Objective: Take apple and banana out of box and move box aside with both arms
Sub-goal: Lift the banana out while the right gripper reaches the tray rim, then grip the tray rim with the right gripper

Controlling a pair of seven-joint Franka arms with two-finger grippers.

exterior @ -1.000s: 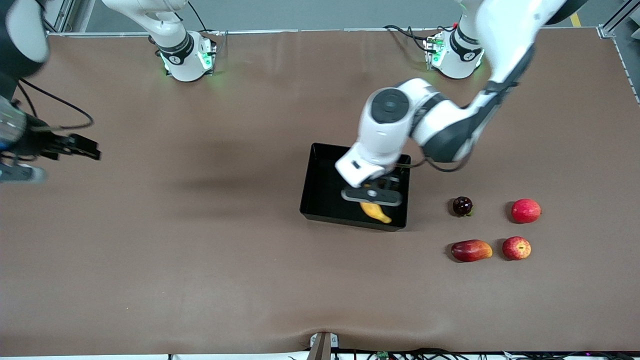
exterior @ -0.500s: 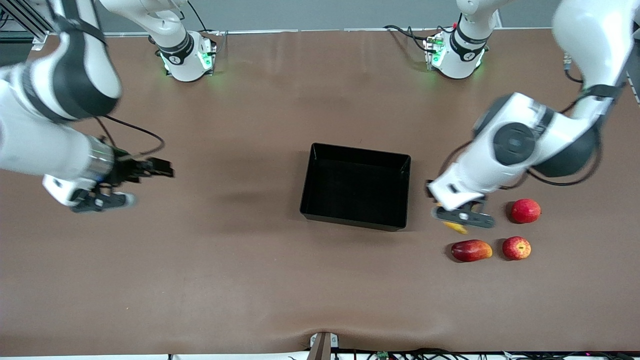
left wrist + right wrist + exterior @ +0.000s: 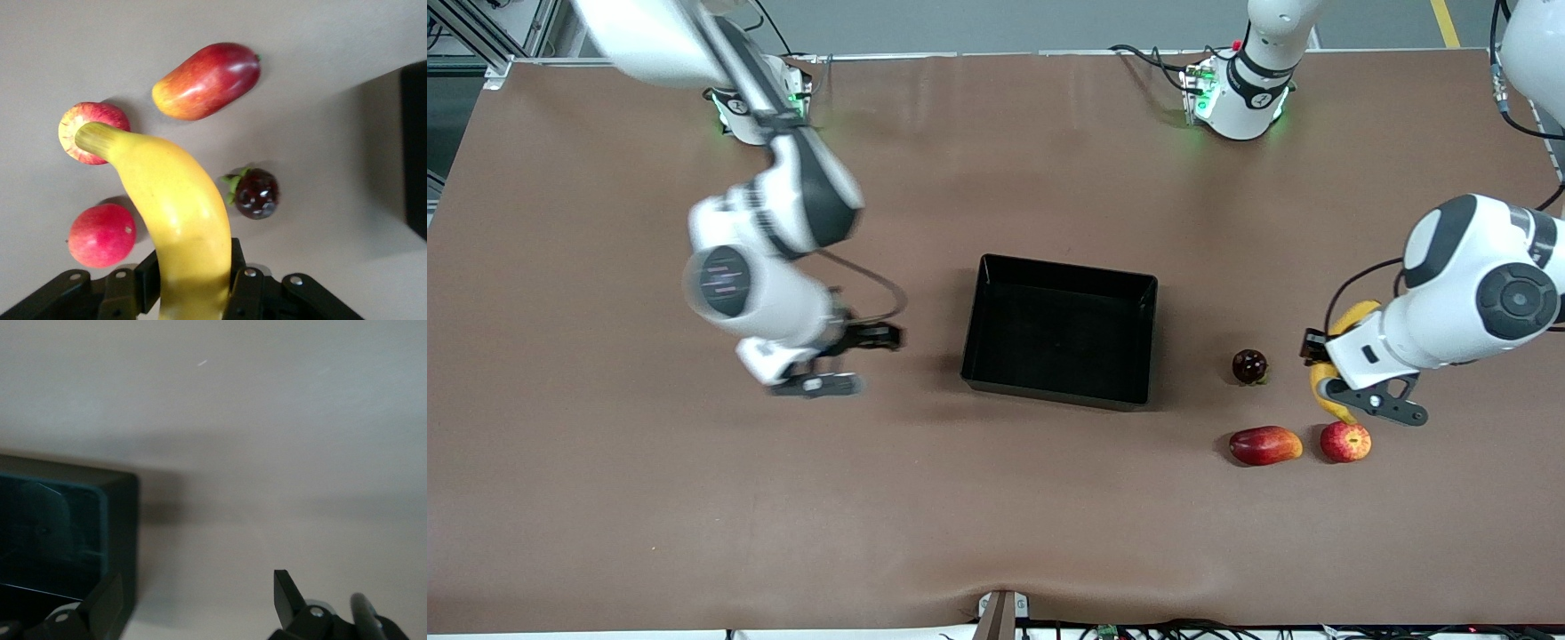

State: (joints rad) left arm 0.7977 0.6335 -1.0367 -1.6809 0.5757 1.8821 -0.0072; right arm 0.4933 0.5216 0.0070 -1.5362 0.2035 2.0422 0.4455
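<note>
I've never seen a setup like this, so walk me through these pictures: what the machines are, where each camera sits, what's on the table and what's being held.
Two white robot arms stand at a brown table, each ending in a two-finger gripper. The wide picture comes from a high camera facing them; the other two come from cameras on the arms' wrists.

The left gripper is shut on a yellow banana, holding it over the fruits at the left arm's end of the table: two red apples, a red mango-like fruit and a small dark round fruit. The second apple shows only in the left wrist view.

The right gripper holds nothing; its fingers are open, beside the empty black box at the table's middle.
</note>
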